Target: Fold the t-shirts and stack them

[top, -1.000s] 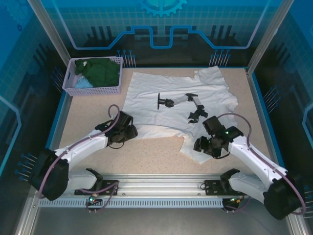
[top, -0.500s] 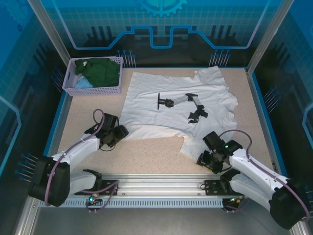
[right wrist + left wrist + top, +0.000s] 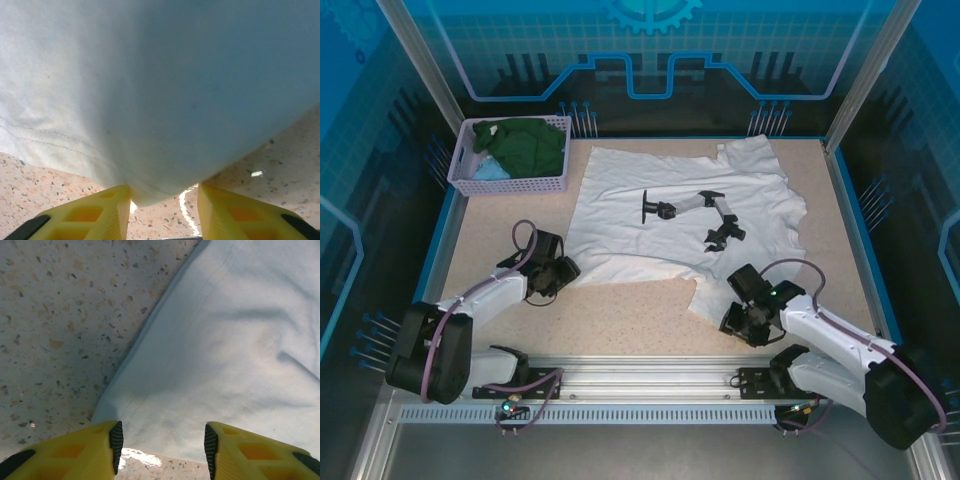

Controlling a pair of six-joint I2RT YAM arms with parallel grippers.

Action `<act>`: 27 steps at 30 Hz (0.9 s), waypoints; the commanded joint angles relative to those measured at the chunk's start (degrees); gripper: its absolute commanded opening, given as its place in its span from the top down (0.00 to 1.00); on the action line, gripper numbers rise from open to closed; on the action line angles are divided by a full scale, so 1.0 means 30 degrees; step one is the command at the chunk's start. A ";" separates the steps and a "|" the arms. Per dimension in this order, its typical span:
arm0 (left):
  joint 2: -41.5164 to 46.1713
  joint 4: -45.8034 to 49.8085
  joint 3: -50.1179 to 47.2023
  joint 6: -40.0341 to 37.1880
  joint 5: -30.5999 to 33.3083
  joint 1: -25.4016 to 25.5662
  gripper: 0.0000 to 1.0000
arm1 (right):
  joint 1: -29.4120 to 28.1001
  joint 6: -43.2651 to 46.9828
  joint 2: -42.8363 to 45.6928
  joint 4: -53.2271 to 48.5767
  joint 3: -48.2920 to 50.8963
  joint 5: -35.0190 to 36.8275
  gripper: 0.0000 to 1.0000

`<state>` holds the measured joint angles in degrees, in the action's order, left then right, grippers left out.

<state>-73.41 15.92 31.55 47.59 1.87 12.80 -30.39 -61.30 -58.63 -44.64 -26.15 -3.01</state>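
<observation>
The large white t-shirt (image 3: 620, 190) lies spread on the table with its black print (image 3: 695, 210) facing up. My left gripper (image 3: 563, 270) stands open at the shirt's near-left corner. In the left wrist view that corner (image 3: 210, 365) reaches down between the yellow fingers (image 3: 75, 450) of the left gripper (image 3: 162, 442). My right gripper (image 3: 732, 318) is at the near-right hem flap. In the right wrist view the right gripper (image 3: 164, 200) is open, and the hem corner (image 3: 150, 110) hangs between its spread jaws.
A lavender mesh basket (image 3: 510, 184) at the back left holds a dark green shirt (image 3: 532, 145) and a light blue one (image 3: 492, 170). Bare speckled tabletop (image 3: 620, 315) runs along the near edge between the arms.
Both grippers came down at the near edge of the shirt. The left one moved left to the corner. The right one dropped back, then edged up to the hem flap.
</observation>
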 commanded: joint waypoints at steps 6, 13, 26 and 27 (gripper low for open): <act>-0.0418 -0.0473 -0.0091 -0.0630 0.1080 -0.0224 0.58 | -0.0288 0.0699 -0.1106 0.0537 -0.0699 0.0764 0.72; -0.0429 -0.0250 -0.0219 -0.0688 0.1192 -0.0248 0.64 | -0.0298 0.1473 -0.0895 -0.0602 -0.1273 0.1664 0.95; 0.2260 0.3038 -0.0827 -0.0347 0.1559 -0.0225 0.44 | -0.0288 0.1691 -0.0700 -0.1379 -0.1894 0.1763 0.95; 0.2100 0.2765 -0.1006 -0.0203 0.1311 -0.0223 0.44 | -0.0285 0.1715 -0.0700 -0.1434 -0.1968 0.1760 0.96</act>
<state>-66.78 21.93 30.74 46.26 6.61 12.53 -30.39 -56.88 -61.34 -47.09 -30.46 1.52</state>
